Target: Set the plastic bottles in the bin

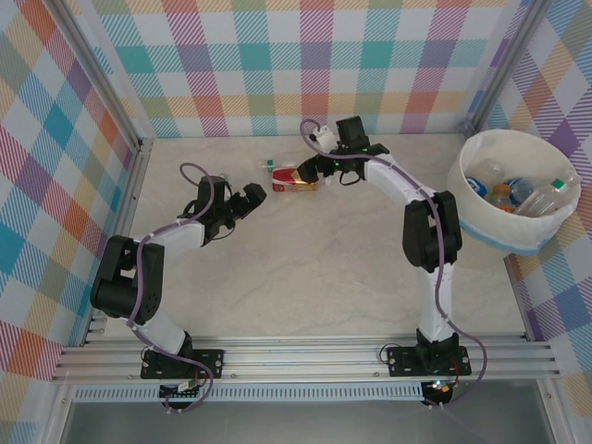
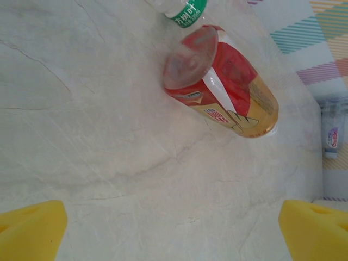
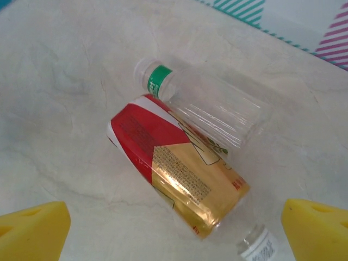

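Overhead view: the left gripper and the right gripper face each other across two bottles lying at the far middle of the desk. The bin stands at the far right, close beside the right arm's elbow. A heap of bottles already lies inside it; their number cannot be counted from here.

Left wrist view: the jaws are spread wide, with one yellow fingertip in each lower corner and nothing between them. The red-and-gold bottle lies on its side ahead, its base end turned toward the camera. The clear bottle with the green band is cut off by the top edge. A small labelled item at the right edge is too blurred to identify.

Right wrist view: the jaws here are likewise wide apart and empty, with the yellow fingertips in the lower corners. This view shows the red-and-gold bottle along its full length. The clear bottle with the green band lies touching it on the far side, roughly parallel. A white-capped bottle neck enters at the bottom edge, part of the red-and-gold bottle; the overhead view does not resolve it.

Checked walls enclose the desk on three sides.
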